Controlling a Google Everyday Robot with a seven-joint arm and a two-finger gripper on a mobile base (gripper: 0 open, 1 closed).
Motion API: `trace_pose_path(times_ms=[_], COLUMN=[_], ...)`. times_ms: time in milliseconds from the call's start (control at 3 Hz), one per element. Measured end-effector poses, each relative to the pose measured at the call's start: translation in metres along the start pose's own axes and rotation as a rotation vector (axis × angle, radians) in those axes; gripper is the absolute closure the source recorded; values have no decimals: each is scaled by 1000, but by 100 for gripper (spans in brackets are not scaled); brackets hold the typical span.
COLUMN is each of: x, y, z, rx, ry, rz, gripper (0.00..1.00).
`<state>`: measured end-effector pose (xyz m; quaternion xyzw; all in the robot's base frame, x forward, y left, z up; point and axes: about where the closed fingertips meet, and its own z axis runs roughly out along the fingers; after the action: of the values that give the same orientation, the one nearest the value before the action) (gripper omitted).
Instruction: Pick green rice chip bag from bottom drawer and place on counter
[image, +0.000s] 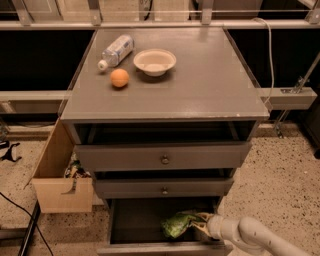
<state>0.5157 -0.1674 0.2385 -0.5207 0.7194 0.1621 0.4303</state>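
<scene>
The green rice chip bag (176, 224) is crumpled in the open bottom drawer (134, 224), right of its middle. My gripper (200, 222) reaches into the drawer from the lower right on a white arm (250, 236). Its tip is at the bag's right end and holds it. The bag hangs from my closed gripper above the drawer's dark floor. The grey counter (205, 80) is the cabinet top above.
On the counter's back left stand a white bowl (154, 61), an orange (119, 78) and a lying plastic bottle (116, 50). Two upper drawers with round knobs (164, 159) stick out slightly. A light wooden box (59, 176) stands left of the cabinet.
</scene>
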Motion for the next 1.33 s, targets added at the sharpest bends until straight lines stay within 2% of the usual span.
trace_pose_path(times_ms=[667,1000,1333], x=[-76,-76,-87], y=[-5,-5,-8], z=[-79,-79,-93], rx=[77,77,69], ry=[11,11,-14], rz=[-77,-77,-61], gripper=[100,100,100])
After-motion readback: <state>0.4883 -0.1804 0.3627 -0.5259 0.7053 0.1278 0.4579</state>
